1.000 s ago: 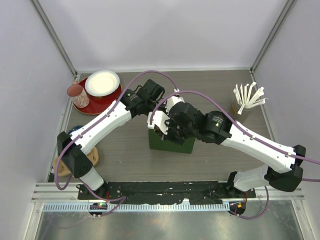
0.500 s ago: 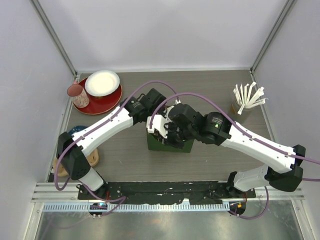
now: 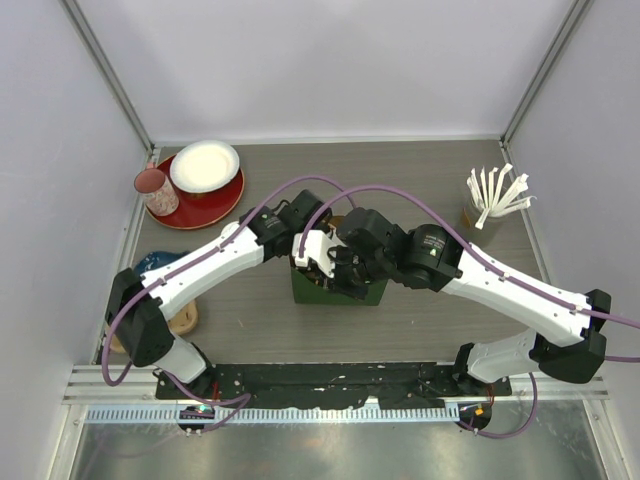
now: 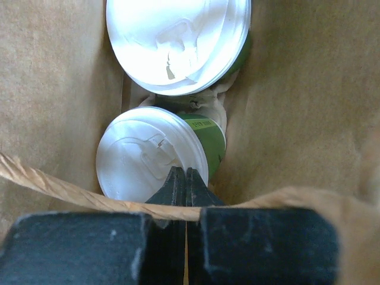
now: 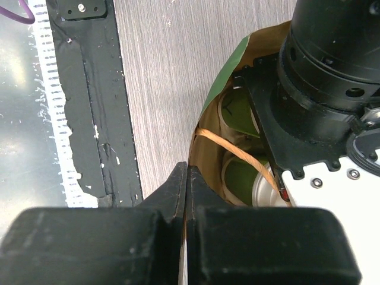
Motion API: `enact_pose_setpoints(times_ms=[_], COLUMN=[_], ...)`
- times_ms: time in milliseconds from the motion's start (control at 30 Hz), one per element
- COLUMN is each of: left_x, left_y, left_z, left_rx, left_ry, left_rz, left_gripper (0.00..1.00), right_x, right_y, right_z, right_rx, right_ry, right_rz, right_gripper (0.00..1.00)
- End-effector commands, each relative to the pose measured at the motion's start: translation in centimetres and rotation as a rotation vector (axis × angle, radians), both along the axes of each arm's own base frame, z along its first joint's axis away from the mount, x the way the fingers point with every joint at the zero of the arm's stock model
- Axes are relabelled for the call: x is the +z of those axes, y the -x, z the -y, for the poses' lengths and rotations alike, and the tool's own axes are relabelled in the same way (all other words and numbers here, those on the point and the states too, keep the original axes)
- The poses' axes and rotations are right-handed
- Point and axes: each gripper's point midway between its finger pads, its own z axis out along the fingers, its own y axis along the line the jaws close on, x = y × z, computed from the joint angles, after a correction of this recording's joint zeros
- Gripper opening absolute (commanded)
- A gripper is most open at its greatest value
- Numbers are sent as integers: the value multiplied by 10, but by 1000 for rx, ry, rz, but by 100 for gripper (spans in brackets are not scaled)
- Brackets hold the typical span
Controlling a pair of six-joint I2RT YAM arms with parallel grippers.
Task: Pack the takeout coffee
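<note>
The left arm has come down a little since a second ago, and the overhead view has both wrists crowded over the green paper bag at the table's centre.

Left wrist view: the left gripper, fingers together and empty, sits in the bag's mouth. The paper handle lies across it, and two lidded coffee cups stand inside below.

Right wrist view: the right gripper has just pinched shut on the bag's rim. I judge packing essentially done.

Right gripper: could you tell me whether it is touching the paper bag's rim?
Touching. The right wrist view shows the paper bag's rim running between the shut fingertips of the right gripper, with no gap.
</note>
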Motion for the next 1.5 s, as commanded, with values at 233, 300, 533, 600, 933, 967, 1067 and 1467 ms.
enact_pose_setpoints(times_ms=[233,300,533,600,933,967,1067,1467], left_x=[0,4,36,48,73,76,93,147], left_y=[1,1,2,2,5,4,2,-3], left_z=[-5,-5,-2,-2,-3,-3,0,-9], left_rx=[-34,-26,-30,-29,-28,-24,-11,104], left_ry=[14,25,92,110,160,165,203,319], left_rz=[-1,-5,24,35,66,69,91,178], left_gripper=[8,15,27,30,45,45,47,56], right_x=[24,24,24,23,23,23,22,23], right_y=[4,4,3,3,1,1,1,0], right_z=[1,2,2,3,-1,-1,-1,-5], right_rx=[-3,-5,-12,-14,-22,-22,-23,-25], right_ry=[-67,-68,-68,-68,-73,-73,-72,-73], right_rz=[20,23,21,20,18,18,16,14], right_gripper=[1,1,1,1,1,1,1,1])
